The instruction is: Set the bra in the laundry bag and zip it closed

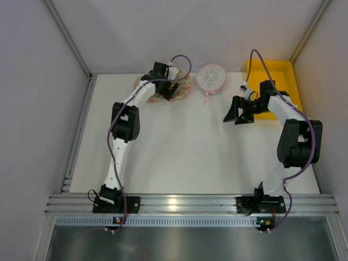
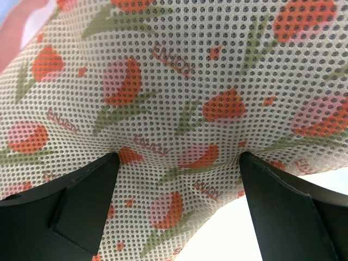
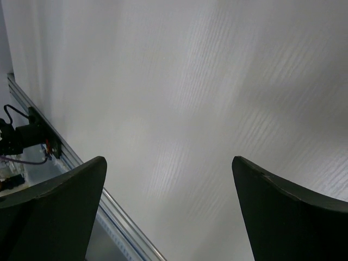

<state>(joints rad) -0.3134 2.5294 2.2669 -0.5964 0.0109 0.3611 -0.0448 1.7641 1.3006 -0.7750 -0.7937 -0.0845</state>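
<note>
Left of centre on the worktop, the laundry bag is lying close to the back edge. It is a cream mesh pouch printed with red and pink tulips. The left gripper is reaching down onto it from above, covering much of its middle in the overhead view. From the left wrist, its jaws are standing wide apart with nothing clamped. The two black fingers are pressing into the mesh, and the fabric is puckering and bulging in the gap between them. Green stems and small brown lettering are showing across the weave. Where the bra is lying cannot be told from any of the views.

Over on the right half, the right gripper is hanging above bare worktop, well apart from the bag, with its jaws spread wide and holding nothing. Its wrist camera is looking past both fingers at plain white surface. The metal rail along the near edge and a black arm base are showing at the lower left of that view.

Between the two grippers, near the back edge, a small round white mesh disc with a pink rim is lying flat, its pink cord trailing toward the near side. A yellow tray is sitting in the far right corner, partly covered by the right arm.
</note>
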